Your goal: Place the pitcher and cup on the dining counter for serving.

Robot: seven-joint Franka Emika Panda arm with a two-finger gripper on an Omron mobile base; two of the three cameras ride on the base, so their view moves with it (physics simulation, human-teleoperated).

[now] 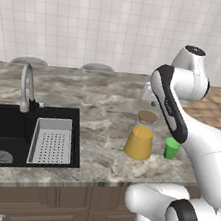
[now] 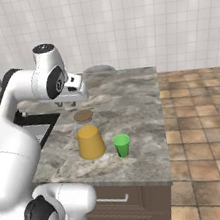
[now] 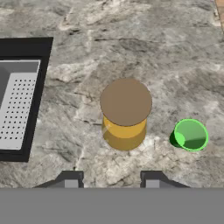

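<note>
Now the pitcher [image 3: 125, 114] stands upright on the dining counter [image 1: 108, 107], just right of the sink [image 1: 8, 131], juice filling most of its glass cone and the brown cork lid [image 3: 126, 101] capping the neck. I judge it heavy for its size, stiff, slippery on those sloped glass walls and breakable if knocked; the narrow neck just under the cork looks the safest place to clamp, since lower down the cone widens. The gripper [image 3: 111, 179] hangs above the pitcher, fingers spread moderately and holding nothing, with the cork lying ahead of the gap in the hand view. Just right of the pitcher, near but apart from it, sits the cup [image 2: 122, 145], small, green and surely light, easy to tip with a stray finger on the way down. Left of the pitcher, the sink holds a perforated grey strainer tray [image 1: 52, 141], with the curved faucet [image 1: 27, 87] behind it. Nothing stands between the fingers and the cork.
</note>
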